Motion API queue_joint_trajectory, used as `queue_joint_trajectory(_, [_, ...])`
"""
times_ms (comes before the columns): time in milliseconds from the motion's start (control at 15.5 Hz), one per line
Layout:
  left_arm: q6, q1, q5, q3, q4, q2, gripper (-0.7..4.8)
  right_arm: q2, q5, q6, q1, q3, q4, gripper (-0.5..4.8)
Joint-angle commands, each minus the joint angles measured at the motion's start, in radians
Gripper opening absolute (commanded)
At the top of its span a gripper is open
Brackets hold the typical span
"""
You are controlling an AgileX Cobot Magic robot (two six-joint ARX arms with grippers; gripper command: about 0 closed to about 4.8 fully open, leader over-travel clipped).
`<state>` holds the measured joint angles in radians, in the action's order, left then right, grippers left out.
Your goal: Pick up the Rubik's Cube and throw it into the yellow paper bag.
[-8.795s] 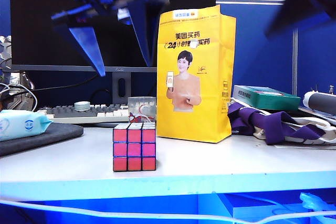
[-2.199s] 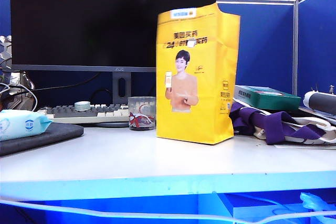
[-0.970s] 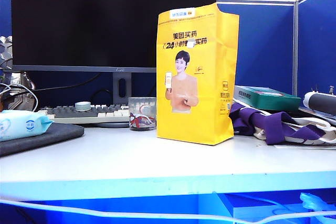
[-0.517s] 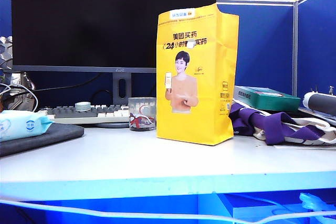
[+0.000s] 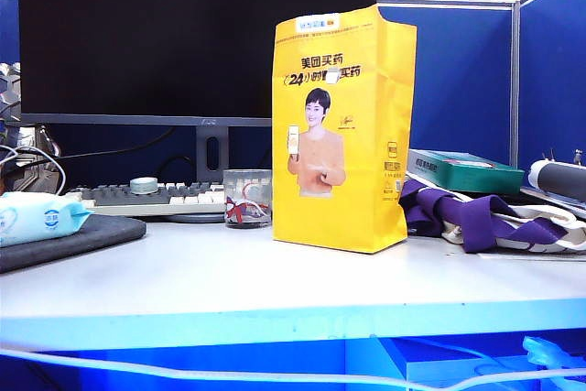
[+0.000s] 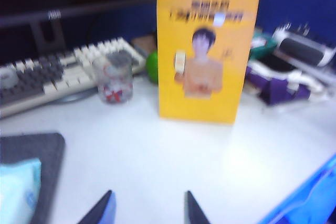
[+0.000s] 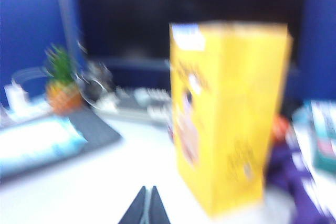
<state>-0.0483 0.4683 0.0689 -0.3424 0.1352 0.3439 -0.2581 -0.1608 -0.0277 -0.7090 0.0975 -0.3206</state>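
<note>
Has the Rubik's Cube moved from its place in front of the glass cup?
Yes. It no longer stands before the glass cup; no view shows it now, so where it went cannot be told.

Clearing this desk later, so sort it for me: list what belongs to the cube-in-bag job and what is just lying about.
Job: yellow paper bag, upright; left pincer, open and empty; right pincer, shut. The Rubik's Cube is not in view.

Lying about: glass cup, keyboard, wipes pack, monitor, green box, purple strap.

Your right gripper (image 7: 146, 205) hangs with its fingertips pressed together above the table (image 7: 105, 182), near the blurred, upright yellow paper bag (image 7: 231, 114).
</note>
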Motion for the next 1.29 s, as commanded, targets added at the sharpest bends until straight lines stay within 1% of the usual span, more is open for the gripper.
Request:
queue_joint_trajectory(65, [-0.030,0.000,0.002,0.064,-0.056,0.000,1.78,0.000,-0.002,0.002,-0.002,-0.028,-0.019,-0.01])
queue_joint_trajectory(259, [-0.020,0.000,-0.004,0.081,-0.061,0.000,1.78,0.000,-0.002,-0.005,-0.002,-0.048,-0.020,-0.01])
queue_joint_trajectory(453, [0.094,0.000,0.000,0.080,-0.062,-0.004,1.92,0.000,-0.002,-0.010,-0.004,-0.048,-0.019,-0.01])
queue_joint_trajectory(1035, [0.098,0.000,-0.001,0.082,-0.063,-0.004,1.92,0.007,-0.002,-0.010,0.002,-0.049,-0.005,-0.01])
queue_joint_trajectory(1099, [0.098,0.000,0.000,0.086,-0.030,-0.028,1.92,0.026,0.036,-0.010,0.047,-0.049,0.010,-0.01])
queue_joint_trajectory(1229, [0.098,-0.024,0.008,0.092,-0.006,-0.072,1.92,0.045,0.036,-0.010,0.115,-0.049,0.014,-0.01])
queue_joint_trajectory(1293, [0.098,-0.089,0.027,0.112,-0.009,-0.129,1.92,0.067,0.036,-0.010,0.173,-0.049,0.020,-0.01])
